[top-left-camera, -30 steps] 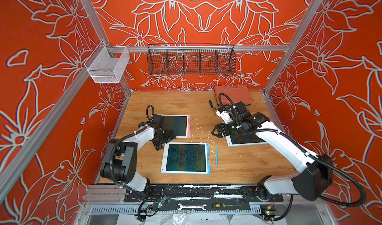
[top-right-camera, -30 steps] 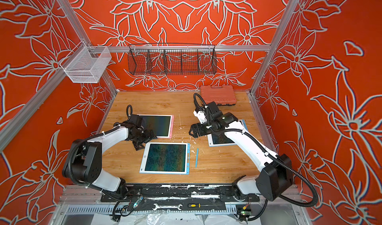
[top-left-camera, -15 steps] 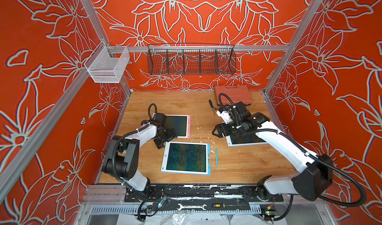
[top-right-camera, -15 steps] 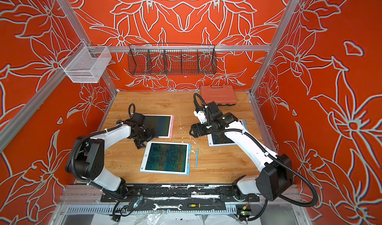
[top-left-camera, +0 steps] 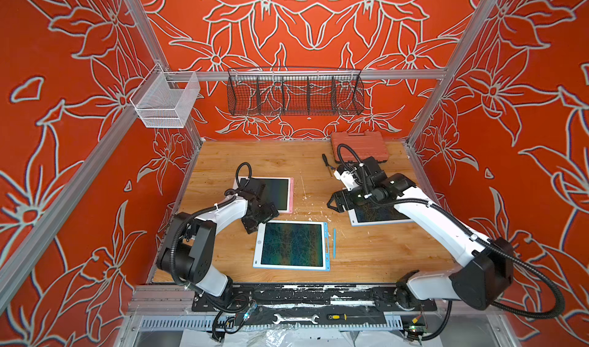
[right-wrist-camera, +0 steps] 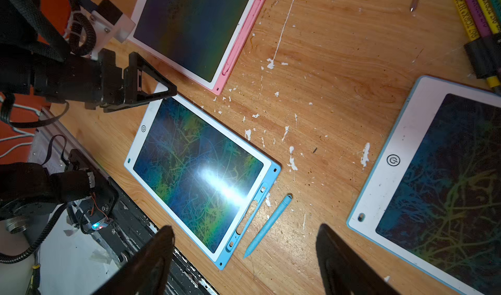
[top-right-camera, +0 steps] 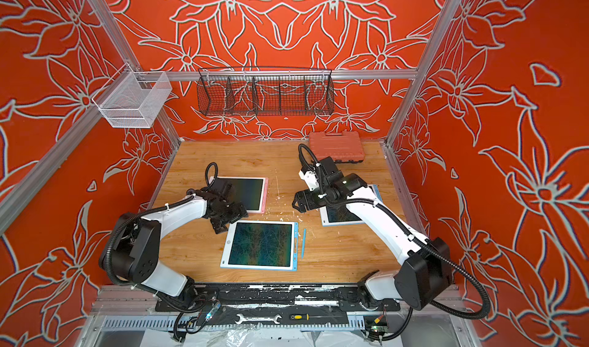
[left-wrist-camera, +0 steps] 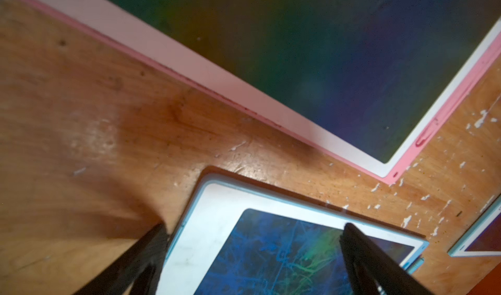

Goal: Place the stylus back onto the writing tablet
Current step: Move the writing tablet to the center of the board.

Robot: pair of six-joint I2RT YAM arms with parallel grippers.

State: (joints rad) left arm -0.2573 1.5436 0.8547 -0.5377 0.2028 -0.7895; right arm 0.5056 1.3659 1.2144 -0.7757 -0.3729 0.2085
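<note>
A light blue stylus lies flat on the wooden table, just right of the blue-framed writing tablet and parallel to its slotted side. My left gripper is open and hangs low over the tablet's far left corner, one finger over the screen and one outside the frame. My right gripper is open and empty, above the table behind the stylus.
A pink-framed tablet lies behind the left gripper. A second blue tablet sits partly under the right arm. An orange tool case and a small dark tool lie at the back. Wire baskets hang on the back wall.
My left gripper has shifted a little to the right, still at the blue tablet's far left corner. The right arm and the stylus have not moved.
</note>
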